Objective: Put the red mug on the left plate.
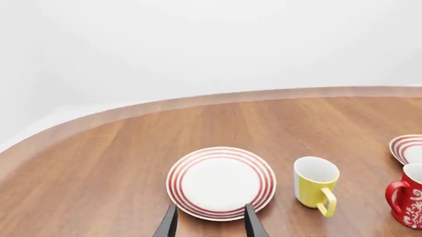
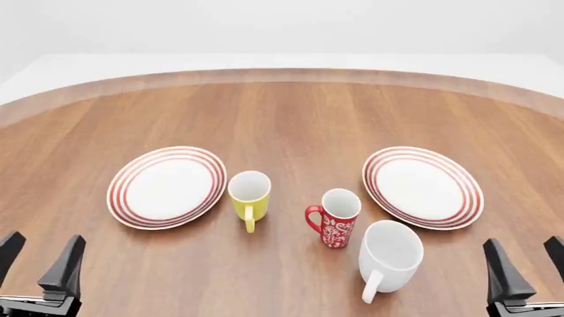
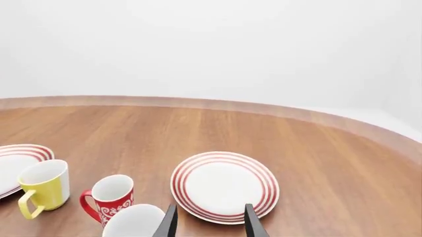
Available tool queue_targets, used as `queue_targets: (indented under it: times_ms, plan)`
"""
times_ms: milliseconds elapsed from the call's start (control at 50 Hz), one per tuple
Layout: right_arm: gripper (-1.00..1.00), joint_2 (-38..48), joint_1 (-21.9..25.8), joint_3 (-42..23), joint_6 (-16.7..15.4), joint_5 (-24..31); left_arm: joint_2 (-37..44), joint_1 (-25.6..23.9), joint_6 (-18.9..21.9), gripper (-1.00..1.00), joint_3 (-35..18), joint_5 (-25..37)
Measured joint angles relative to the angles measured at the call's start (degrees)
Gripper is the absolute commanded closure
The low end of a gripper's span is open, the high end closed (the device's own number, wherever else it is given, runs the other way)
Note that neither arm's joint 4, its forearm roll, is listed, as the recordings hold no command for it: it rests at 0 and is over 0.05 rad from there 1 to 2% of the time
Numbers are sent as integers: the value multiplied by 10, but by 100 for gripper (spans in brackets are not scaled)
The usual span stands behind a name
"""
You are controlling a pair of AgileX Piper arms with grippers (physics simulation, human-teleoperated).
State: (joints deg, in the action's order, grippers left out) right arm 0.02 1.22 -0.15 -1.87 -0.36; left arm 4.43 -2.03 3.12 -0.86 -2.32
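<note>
The red mug [image 2: 335,221] with its white swirl pattern stands upright near the table's middle, handle toward the left; it also shows in the left wrist view [image 1: 408,200] and the right wrist view [image 3: 108,200]. The left plate [image 2: 168,187], white with red rings, lies bare left of the mugs [image 1: 221,182]. My left gripper [image 2: 37,259] hangs open at the near left, short of the plate. My right gripper [image 2: 524,261] hangs open at the near right. Both hold nothing.
A yellow mug [image 2: 249,197] stands between the left plate and the red mug. A larger white mug [image 2: 389,254] sits just right and nearer of the red mug, almost touching it. A second ringed plate [image 2: 423,186] lies at the right.
</note>
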Motion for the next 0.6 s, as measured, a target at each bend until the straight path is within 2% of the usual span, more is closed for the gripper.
queue_targets:
  times_ms: [280, 600]
  plan:
    - [-100, 0, 0, 0, -4, -3, 55, -37, 24, -100, -45, -7]
    - [-100, 0, 3, 0, -11, -3, 174, -97, 73, -100, -95, -59]
